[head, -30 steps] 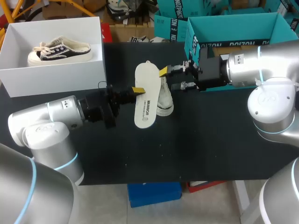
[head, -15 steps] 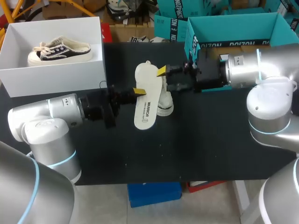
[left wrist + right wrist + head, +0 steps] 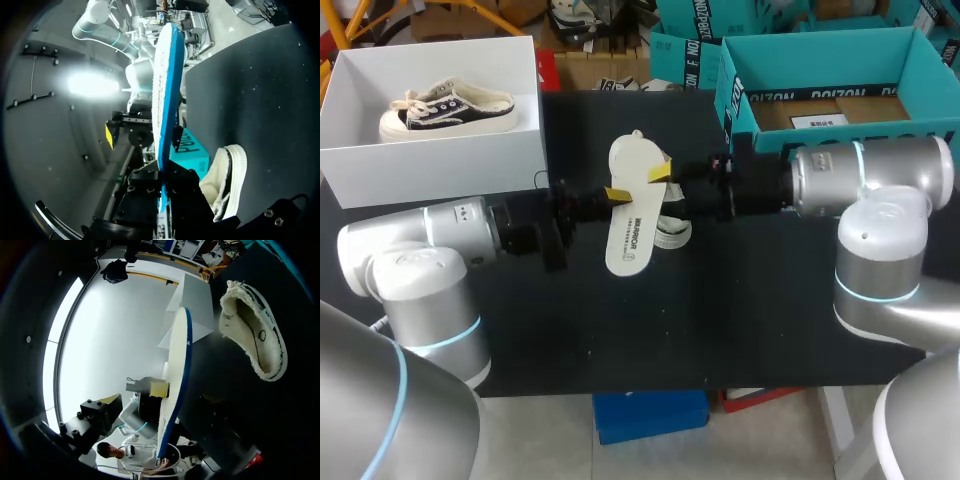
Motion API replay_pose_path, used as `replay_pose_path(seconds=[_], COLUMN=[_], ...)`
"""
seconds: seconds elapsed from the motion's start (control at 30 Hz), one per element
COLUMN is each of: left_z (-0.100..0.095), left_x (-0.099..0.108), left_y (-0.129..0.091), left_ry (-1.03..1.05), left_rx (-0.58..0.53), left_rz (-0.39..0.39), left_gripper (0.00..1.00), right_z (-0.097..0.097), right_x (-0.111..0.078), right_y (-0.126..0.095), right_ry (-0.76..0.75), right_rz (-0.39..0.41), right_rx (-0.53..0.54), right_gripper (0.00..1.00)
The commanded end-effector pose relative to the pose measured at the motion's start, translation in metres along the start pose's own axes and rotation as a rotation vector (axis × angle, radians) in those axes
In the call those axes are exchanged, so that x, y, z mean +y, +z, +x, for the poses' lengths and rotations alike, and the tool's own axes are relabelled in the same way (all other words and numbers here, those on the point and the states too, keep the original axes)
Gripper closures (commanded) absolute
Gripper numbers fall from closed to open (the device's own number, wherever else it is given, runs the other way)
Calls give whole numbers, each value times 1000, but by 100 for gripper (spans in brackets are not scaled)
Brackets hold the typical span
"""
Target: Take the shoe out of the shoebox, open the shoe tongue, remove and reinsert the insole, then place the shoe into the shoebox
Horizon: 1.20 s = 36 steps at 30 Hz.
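Insole (image 3: 628, 215): thin, light, probably bendy foam, so it could buckle if pushed end-on. It hangs above the bench (image 3: 770, 300), partly over the shoe (image 3: 672, 228).
Left gripper (image 3: 615, 194): pinched narrow on the insole's long edge near mid-length. A sound hold, I judge.
Right gripper (image 3: 665, 178): wide, insole between its fingers, not clamped.
Shoe: soft, fleecy lining; best taken at the heel rim.
White shoebox (image 3: 440, 160): holds a second shoe (image 3: 448, 108).
Teal box (image 3: 750, 105): a paper slip (image 3: 815, 122).

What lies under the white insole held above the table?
A white shoe lies on the black table under the insole. Only one side of it shows; the insole covers the rest.
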State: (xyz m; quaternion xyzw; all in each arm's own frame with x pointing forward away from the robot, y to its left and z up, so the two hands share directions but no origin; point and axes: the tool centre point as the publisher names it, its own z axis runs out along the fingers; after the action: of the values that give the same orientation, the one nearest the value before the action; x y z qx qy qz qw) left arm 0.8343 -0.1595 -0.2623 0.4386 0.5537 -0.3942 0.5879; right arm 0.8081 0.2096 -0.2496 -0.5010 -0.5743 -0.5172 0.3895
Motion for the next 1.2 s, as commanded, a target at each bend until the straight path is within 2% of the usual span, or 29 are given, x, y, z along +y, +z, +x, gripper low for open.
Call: replay_pose_path(seconds=[0.03,0.2,0.87,1.03,1.07,1.2], left_z=[2,2,1,1,1,2], left_x=[-1,-1,-3,-3,-3,-3], left_y=[1,1,3,3,3,3], left_ry=[4,7,6,6,5,3], left_rx=[6,5,-3,-4,-4,-3], left_rz=[4,8,12,11,11,11], left_gripper=[100,100,100,100,100,100], right_z=[1,0,-10,-11,-11,-11], right_x=[6,7,-2,-3,-3,-3], right_y=[3,4,12,12,13,13], right_ry=[0,3,30,34,34,35], right_rz=[24,33,18,15,15,11], right_rx=[-9,-12,2,6,6,5], right_gripper=[53,71,74,90,99,100])
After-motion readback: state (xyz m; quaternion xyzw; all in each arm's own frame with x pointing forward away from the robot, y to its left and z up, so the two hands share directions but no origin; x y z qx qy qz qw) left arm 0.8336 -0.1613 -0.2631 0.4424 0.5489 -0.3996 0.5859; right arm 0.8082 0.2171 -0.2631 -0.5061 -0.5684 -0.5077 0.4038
